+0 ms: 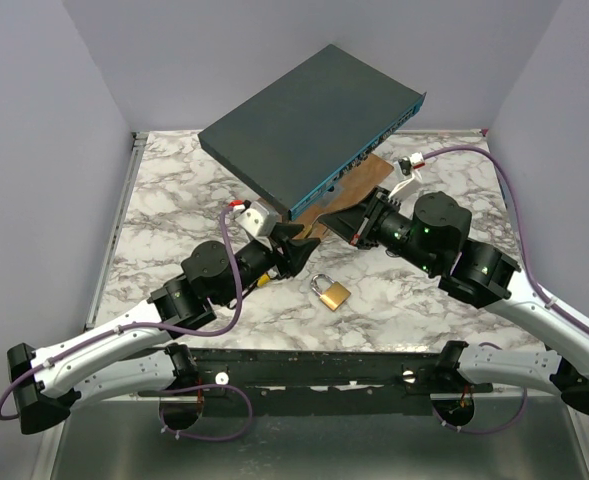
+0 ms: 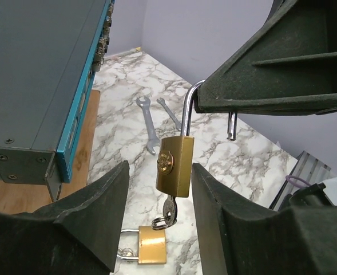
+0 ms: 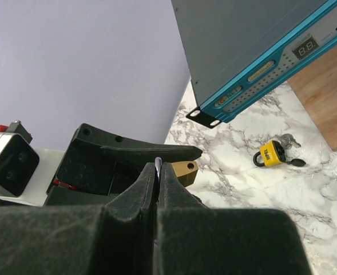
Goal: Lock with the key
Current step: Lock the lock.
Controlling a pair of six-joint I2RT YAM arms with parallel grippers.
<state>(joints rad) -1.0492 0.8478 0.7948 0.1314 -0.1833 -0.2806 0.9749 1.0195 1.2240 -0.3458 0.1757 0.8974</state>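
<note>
Over marble [image 1: 174, 190], right hand [image 3: 158, 169] pinches the padlock [image 2: 175, 165], left hand [image 2: 159, 177] wide; only left wrist shows its key [image 2: 168, 207].

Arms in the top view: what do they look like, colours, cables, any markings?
The left arm and right arm match: white lower links, round black joints, a purple cable looping alongside each. Green lights glow on the right arm's joints. The left hand and right hand have black wedge-shaped fingers and a small pale camera block; the left's has a red tip. No lettering legible.
</note>
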